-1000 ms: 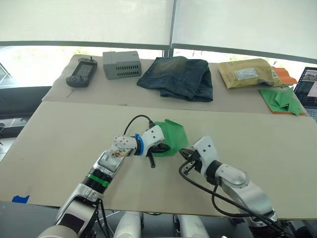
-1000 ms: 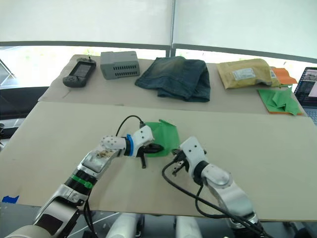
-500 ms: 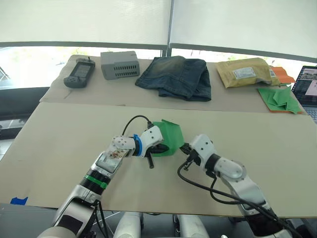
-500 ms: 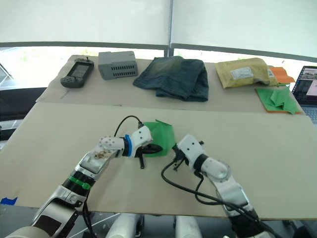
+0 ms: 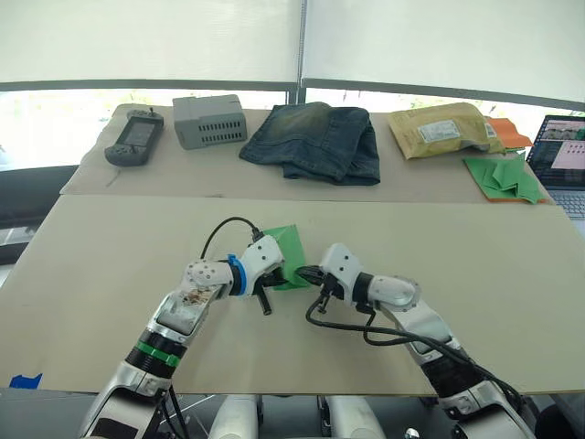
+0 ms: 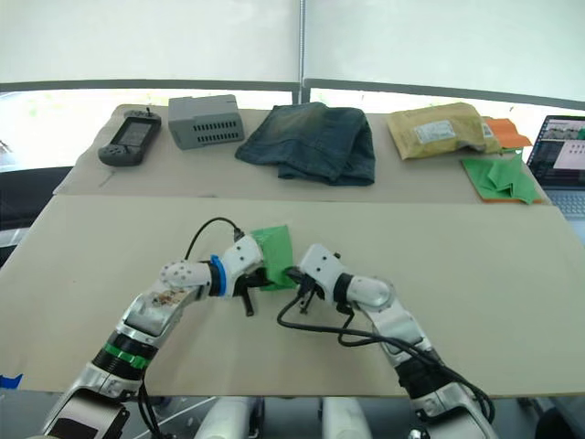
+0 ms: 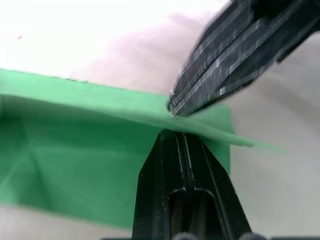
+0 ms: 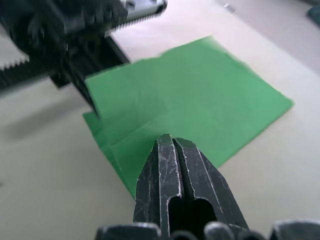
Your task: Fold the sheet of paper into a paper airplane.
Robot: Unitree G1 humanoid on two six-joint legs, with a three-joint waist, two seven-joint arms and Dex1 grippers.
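Sheet of paper: one thin, bright green, creased piece, partly folded, lying mid-table on the beige board. I see my left gripper with fingers pressed together at its 9 o'clock edge, my right gripper with fingers pressed together at its 4 o'clock edge. At 12 o'clock lie one pair of soft blue jeans and, at 11 o'clock, one grey ribbed box.

Clutter lying along the far table, around the blue jeans.
A grey vented box and black handheld console are sitting left of them; a padded envelope, green paper heap and laptop are resting right.
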